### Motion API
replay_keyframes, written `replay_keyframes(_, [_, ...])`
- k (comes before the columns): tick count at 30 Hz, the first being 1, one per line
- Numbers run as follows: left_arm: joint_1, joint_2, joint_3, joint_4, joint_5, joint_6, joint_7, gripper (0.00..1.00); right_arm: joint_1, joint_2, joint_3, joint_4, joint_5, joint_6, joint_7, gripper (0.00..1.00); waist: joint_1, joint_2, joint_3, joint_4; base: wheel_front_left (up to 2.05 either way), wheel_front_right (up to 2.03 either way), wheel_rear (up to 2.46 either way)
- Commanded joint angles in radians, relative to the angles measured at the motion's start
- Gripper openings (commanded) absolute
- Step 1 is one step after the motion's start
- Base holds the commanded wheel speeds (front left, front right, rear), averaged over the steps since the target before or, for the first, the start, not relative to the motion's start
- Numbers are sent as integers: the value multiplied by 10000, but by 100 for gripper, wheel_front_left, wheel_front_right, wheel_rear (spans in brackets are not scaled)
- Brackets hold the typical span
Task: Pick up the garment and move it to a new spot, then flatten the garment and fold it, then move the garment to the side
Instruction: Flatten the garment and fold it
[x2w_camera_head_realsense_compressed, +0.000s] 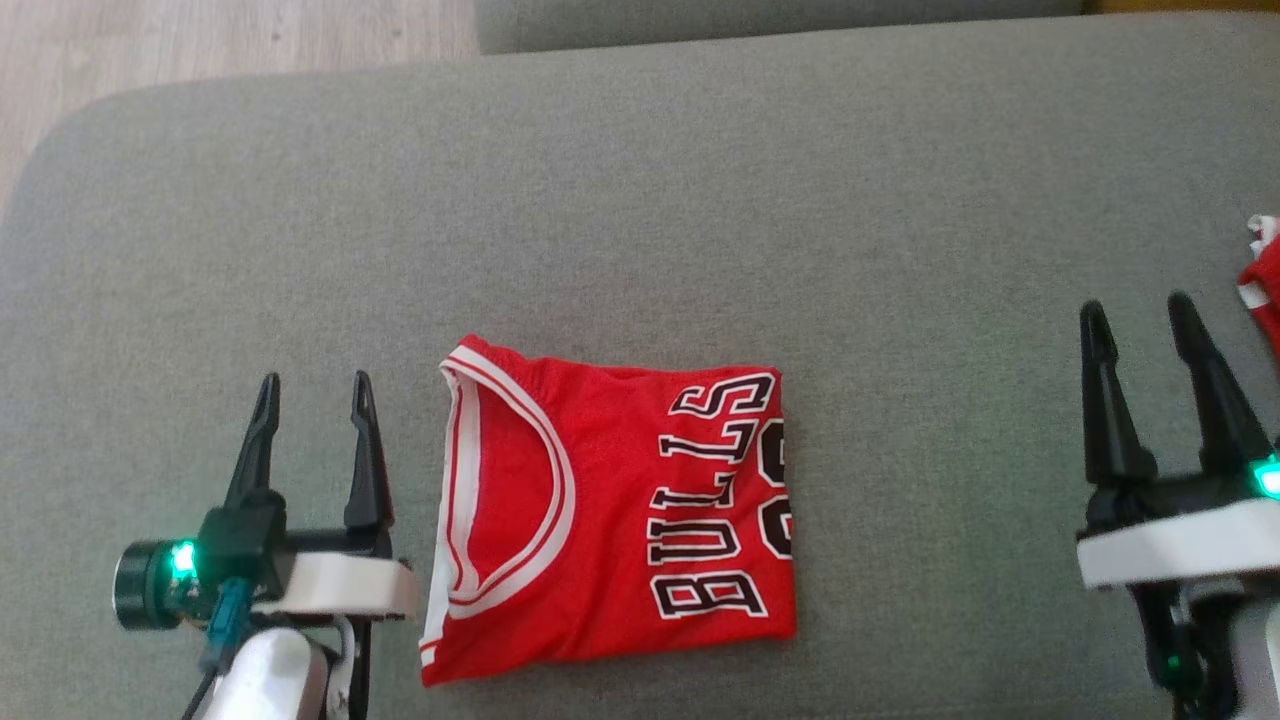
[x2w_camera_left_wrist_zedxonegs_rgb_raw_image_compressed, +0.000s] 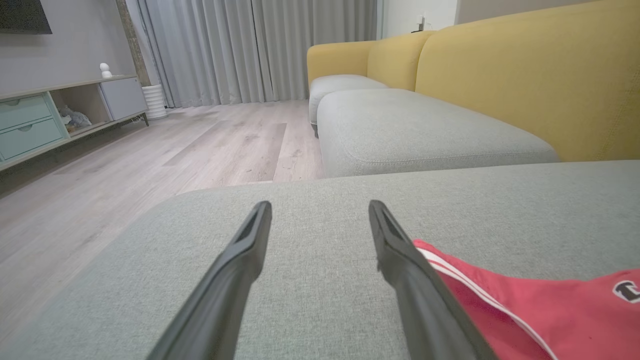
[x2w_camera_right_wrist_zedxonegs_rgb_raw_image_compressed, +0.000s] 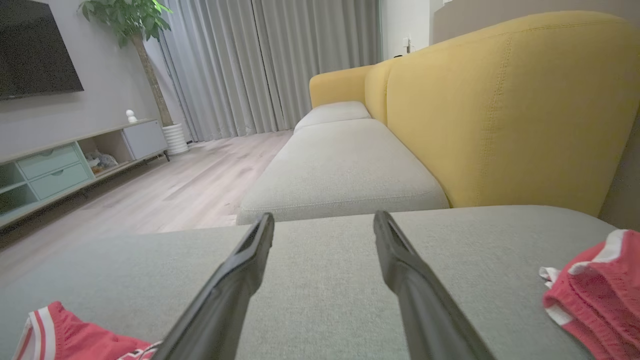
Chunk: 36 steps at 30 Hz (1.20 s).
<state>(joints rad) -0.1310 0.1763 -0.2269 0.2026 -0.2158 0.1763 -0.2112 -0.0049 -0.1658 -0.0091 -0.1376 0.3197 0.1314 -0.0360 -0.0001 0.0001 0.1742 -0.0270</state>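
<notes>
left pincer, right pincer standing apart, empty; garment looking folded; next likely calling for gripping, shifting aside.

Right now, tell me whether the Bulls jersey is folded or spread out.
Folded. The Bulls jersey lies as a compact rectangle on the grey cushion, its number cut off at the right edge.

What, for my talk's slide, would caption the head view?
Folded red Bulls jersey lies on the grey fabric cushion between the open left gripper and open right gripper.
</notes>
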Motion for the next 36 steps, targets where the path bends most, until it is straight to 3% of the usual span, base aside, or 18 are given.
replay_keyframes(1, [32,242,392,-392,60,99,27,100,104,-18,61,-412,-177,-7,-19,100,1,-1,-172,-34,0,0,0])
replay_keyframes(20, [1367,588,389,-469,-300,184,789,100,1588,277,797,-648,-469,-7,811,100,1,-1,-1705,-55,0,0,0])
replay_keyframes(36, [1450,666,413,-439,-514,265,716,100,1696,353,739,-806,-540,-7,1012,100,1,-1,-1753,-3,0,0,0])
